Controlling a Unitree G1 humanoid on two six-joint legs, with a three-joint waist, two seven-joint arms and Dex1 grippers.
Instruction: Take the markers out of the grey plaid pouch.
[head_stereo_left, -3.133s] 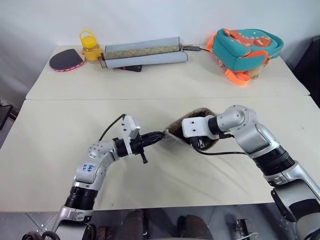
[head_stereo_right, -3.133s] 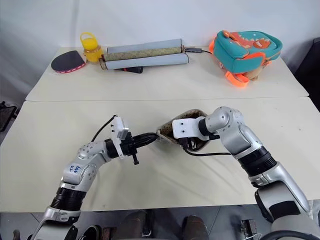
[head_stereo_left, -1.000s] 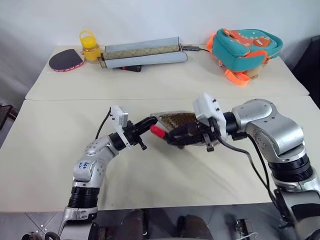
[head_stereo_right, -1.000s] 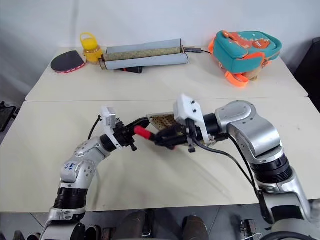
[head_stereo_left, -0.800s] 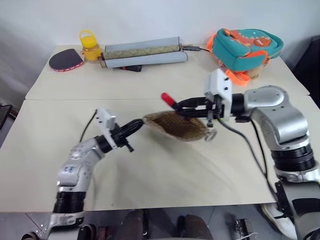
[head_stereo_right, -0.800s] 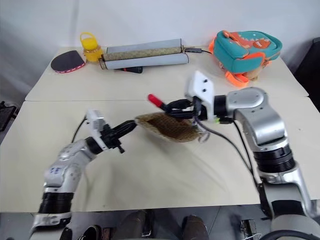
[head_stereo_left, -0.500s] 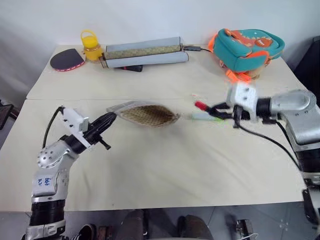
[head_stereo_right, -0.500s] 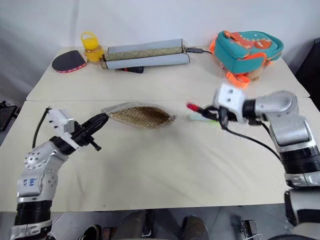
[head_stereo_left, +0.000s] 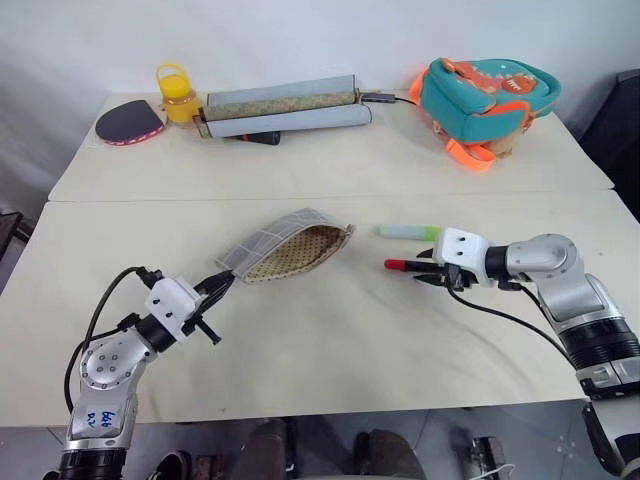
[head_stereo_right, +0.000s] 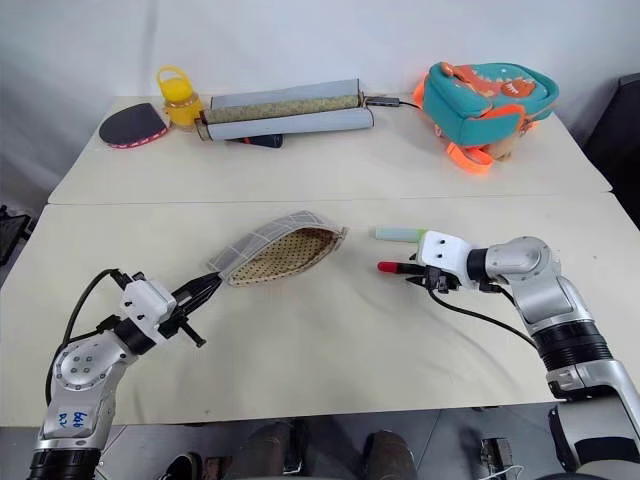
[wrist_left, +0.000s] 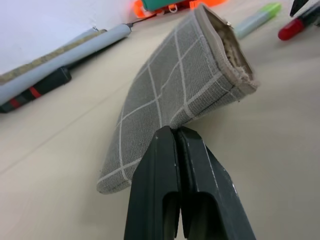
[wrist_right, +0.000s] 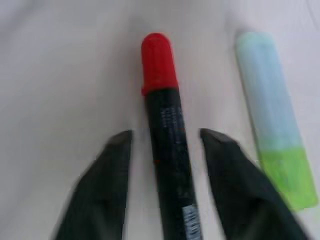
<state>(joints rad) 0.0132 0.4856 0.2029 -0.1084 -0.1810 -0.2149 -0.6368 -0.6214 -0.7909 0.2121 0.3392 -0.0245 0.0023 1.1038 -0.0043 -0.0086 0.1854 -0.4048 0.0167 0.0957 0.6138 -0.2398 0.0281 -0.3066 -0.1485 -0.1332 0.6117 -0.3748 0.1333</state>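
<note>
Two markers lie out on the table (head_stereo_left: 330, 330) in the left eye view: the red marker (head_stereo_left: 398, 265) and, just beyond it, the mint marker (head_stereo_left: 408, 231), both clear of the grey plaid pouch (head_stereo_left: 285, 250), whose tan-lined mouth gapes toward them. The right eye view shows the same layout, with the right hand (head_stereo_right: 418, 273) at the red marker's dark end. In the left wrist view, the left hand (wrist_left: 176, 137) is pressed together, pinching the pouch's lower corner. In the right wrist view, the right hand's fingers (wrist_right: 112, 160) stand spread either side of the red marker, apart from it. Judging by this, emptying looks done; only letting go of the pouch remains.
</note>
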